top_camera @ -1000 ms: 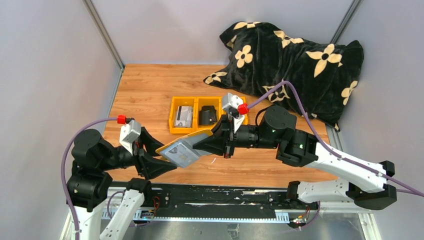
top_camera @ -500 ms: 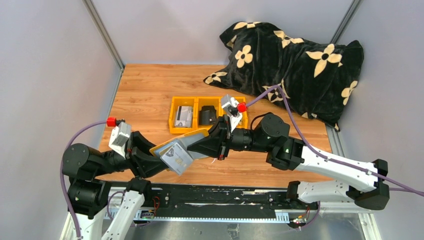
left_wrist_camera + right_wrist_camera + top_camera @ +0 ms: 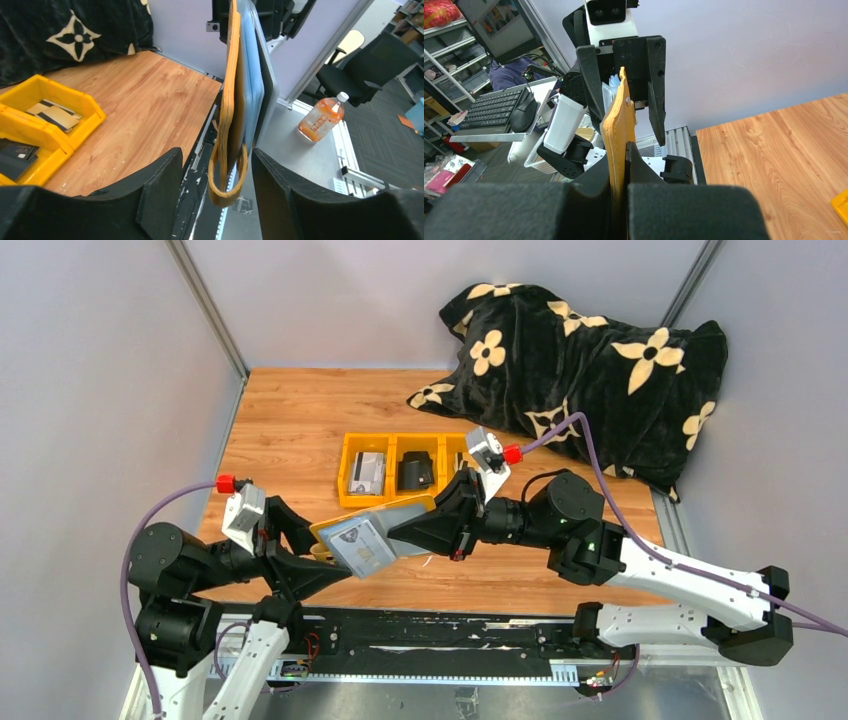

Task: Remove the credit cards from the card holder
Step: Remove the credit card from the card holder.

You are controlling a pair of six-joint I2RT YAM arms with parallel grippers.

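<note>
I find the right gripper (image 3: pixel 398 530) clamped on the raised card holder (image 3: pixel 380 512). The left gripper (image 3: pixel 215 155) gapes empty astride its 8 o'clock edge. Next move, in my judgement: pinch one credit card (image 3: pixel 360 545) alone.

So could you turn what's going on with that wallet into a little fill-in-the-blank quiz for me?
The right gripper is clamped on the ___ wallet.
The wallet is held ___ the table, not lying on it.
The fingers of the left gripper are ___, one on each side of the wallet.
The black blanket at the back has a pale ___ pattern.
Missing words: yellow; above; open; flower.
</note>
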